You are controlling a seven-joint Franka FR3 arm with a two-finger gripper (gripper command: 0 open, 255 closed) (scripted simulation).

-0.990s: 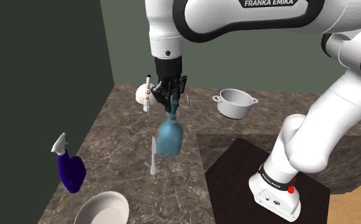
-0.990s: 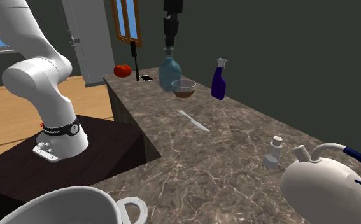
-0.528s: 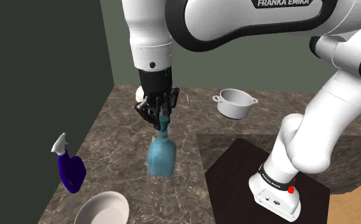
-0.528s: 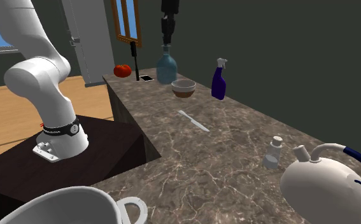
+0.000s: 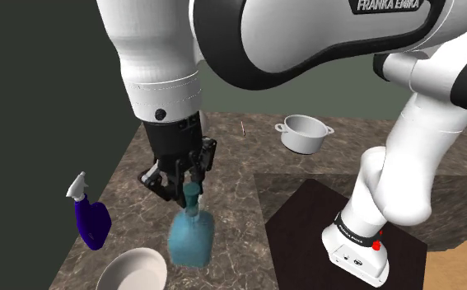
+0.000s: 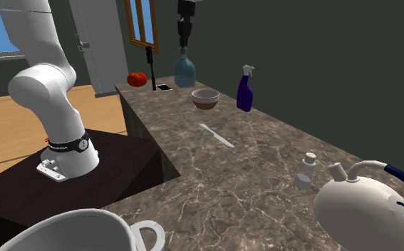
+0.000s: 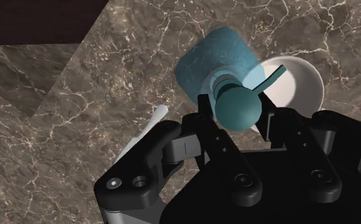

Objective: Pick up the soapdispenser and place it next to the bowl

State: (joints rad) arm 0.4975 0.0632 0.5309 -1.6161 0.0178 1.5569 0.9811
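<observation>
My gripper (image 5: 189, 183) is shut on the pump top of the teal soap dispenser (image 5: 191, 238), which hangs below it over the marble counter. In the wrist view the black fingers (image 7: 205, 114) clasp the dispenser's round teal cap (image 7: 237, 107), and the white bowl (image 7: 303, 83) lies just beyond the bottle. In the shoulder view the bowl (image 5: 133, 271) sits close to the dispenser's lower left. In the second exterior view the dispenser (image 6: 184, 70) hangs from the gripper (image 6: 184, 43) just behind the bowl (image 6: 205, 98), which looks brown on its lower outside there.
A blue spray bottle (image 5: 91, 216) stands at the shoulder view's left of the bowl. A white knife (image 6: 216, 135) lies mid-counter. A white pot (image 5: 302, 133) sits at the far end, and the dark stand (image 5: 338, 239) is beside the counter. A tomato (image 6: 137, 78), small bottle (image 6: 305, 170) and white kettle (image 6: 366, 207) also stand on it.
The arm has carried the dispenser along the counter, away from the knife and toward the bowl. The grip has stayed shut on its pump top.
</observation>
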